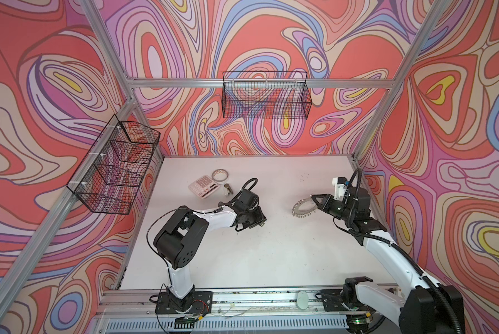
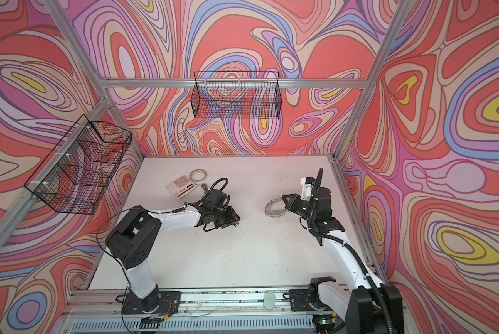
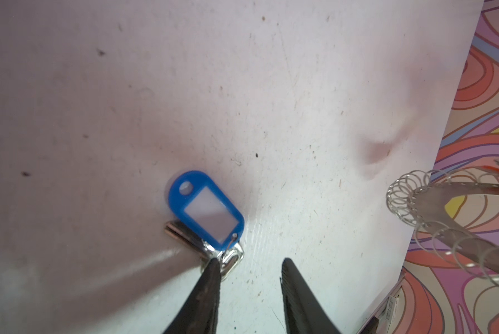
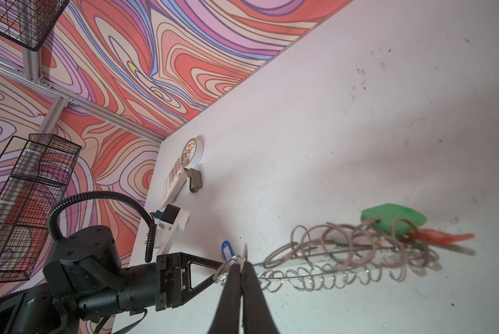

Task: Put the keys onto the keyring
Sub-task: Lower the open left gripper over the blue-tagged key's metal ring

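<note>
1. One blue-tagged key (image 3: pixel 204 208) lay flat near the middle of the table (image 3: pixel 271 86).
2. The left gripper (image 3: pixel 249 261) stood partly open and gripped nothing; one finger touched that key's silver head.
3. The keyring (image 1: pixel 301 209) sat toward the table's right edge, pinched at its rim by the closed right gripper (image 4: pixel 241 267).
4. A green-tagged key (image 4: pixel 392 217) and a red-orange-tagged key (image 4: pixel 442 235) sat among its loops.

Left arm (image 1: pixel 213 219) all glossy white links, chunky black joint housings (image 1: pixel 174 241), right arm (image 1: pixel 385 256) just the same, ribbed black conduit (image 4: pixel 97 195) at the wrist, left gripper (image 3: pixel 248 259) showing tapered matte-black fingers (image 3: pixel 296 295), green light (image 1: pixel 357 321) glowing down low
</note>
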You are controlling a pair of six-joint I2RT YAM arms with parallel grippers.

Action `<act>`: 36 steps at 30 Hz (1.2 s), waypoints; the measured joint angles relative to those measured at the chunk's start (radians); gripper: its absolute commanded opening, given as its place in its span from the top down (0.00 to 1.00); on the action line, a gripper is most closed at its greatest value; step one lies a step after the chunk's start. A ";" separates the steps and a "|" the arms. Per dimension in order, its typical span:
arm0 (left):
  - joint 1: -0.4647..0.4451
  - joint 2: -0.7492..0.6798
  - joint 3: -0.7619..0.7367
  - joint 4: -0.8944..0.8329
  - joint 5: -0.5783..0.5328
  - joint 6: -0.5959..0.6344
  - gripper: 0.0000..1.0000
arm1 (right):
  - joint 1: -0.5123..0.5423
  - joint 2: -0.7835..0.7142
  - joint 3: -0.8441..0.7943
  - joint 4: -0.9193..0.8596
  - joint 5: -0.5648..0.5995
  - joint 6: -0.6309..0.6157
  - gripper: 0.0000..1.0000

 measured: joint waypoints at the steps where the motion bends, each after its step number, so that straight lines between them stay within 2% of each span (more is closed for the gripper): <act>1: 0.000 0.005 0.000 0.000 0.002 0.000 0.61 | 0.000 0.000 0.000 0.000 0.000 0.000 1.00; 5: 0.000 0.015 0.002 0.005 0.007 0.000 0.63 | 0.000 0.000 0.000 0.000 -0.002 0.000 1.00; 13: -0.001 0.029 0.010 0.007 0.020 0.000 0.73 | 0.000 0.000 -0.003 0.002 -0.014 0.001 1.00; 20: -0.009 0.037 0.040 -0.025 0.011 0.022 0.73 | 0.000 0.000 -0.016 0.003 -0.018 0.001 1.00; 36: -0.073 0.037 0.232 -0.301 -0.147 0.291 0.67 | 0.000 0.001 -0.019 0.007 -0.030 0.004 1.00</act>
